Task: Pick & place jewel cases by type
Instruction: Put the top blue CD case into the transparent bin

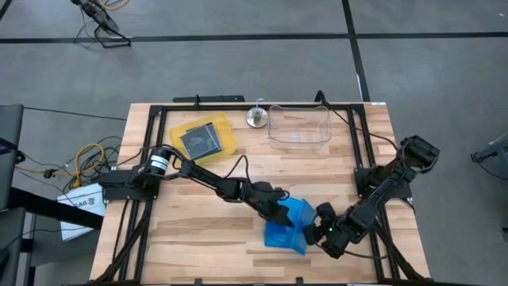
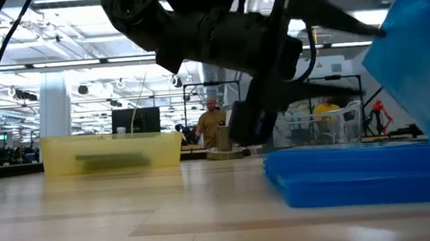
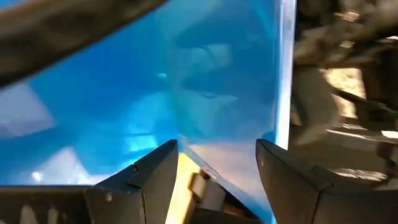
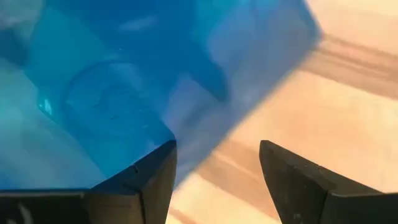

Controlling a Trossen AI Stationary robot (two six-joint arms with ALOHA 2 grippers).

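One translucent blue jewel case [image 1: 300,210] [image 2: 421,63] stands tilted up at the table's near middle. Beside it, blue jewel cases [image 1: 282,237] [image 2: 360,174] lie flat in a low stack on the wood. My left gripper [image 1: 279,213] [image 3: 217,163] comes at the tilted case from the left, open. My right gripper [image 1: 319,229] [image 4: 217,163] is at its right side, pointing steeply down, also open. A clear-grey jewel case [image 1: 198,141] lies in the yellow tray [image 1: 231,144]. My left gripper has the tilted case's edge [image 3: 214,168] in the gap between its fingers, wider than the case is thick. The edge slants from one fingertip [image 3: 163,155] toward the other finger's root. The case leans steeply upward. My right gripper has one fingertip [image 4: 163,155] at the case's edge [image 4: 186,134]; whether it touches, I cannot tell.
The yellow tray [image 2: 109,153] stands at the far left and a clear tub [image 1: 300,127] at the far middle, with a small round thing [image 1: 255,117] between them. Bare wood lies left of the stack and along the near edge. A person [image 2: 214,122] stands in the room behind.
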